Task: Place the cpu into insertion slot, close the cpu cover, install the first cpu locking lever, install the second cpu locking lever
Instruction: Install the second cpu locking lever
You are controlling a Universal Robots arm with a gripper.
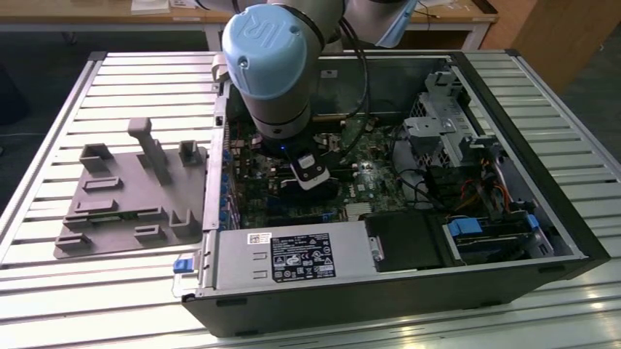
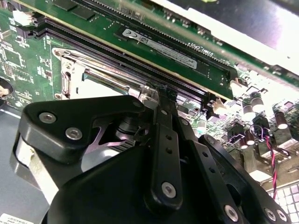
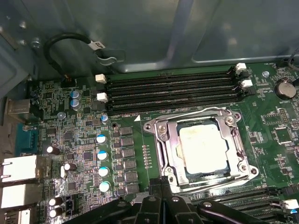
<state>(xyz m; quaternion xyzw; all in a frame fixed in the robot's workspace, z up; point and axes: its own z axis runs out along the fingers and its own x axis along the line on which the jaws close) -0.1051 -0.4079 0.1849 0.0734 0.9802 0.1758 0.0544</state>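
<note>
The cpu (image 3: 203, 142) lies flat in the insertion slot on the green motherboard, its dull silver top showing through the window of the cpu cover (image 3: 235, 140). The cover is down over it and hides the slot's rim. A thin wire lever (image 3: 187, 115) runs along the socket side nearest the memory slots, and another (image 3: 219, 183) along the opposite side. My gripper (image 3: 161, 184) is shut, its tips together at a corner of the socket frame. In the second wrist view the gripper (image 2: 161, 91) touches the end of a lever rod (image 2: 119, 84). The exterior view has the gripper (image 1: 310, 176) low inside the open case.
Long black memory slots (image 3: 173, 88) run beside the socket, one holding a memory stick (image 2: 159, 46). Capacitors (image 3: 103, 156) stand on the other side. A power supply (image 1: 291, 256), a black block (image 1: 408, 240) and a drive cage (image 1: 446, 123) crowd the case. A grey fixture tray (image 1: 126, 196) lies at the exterior view's left.
</note>
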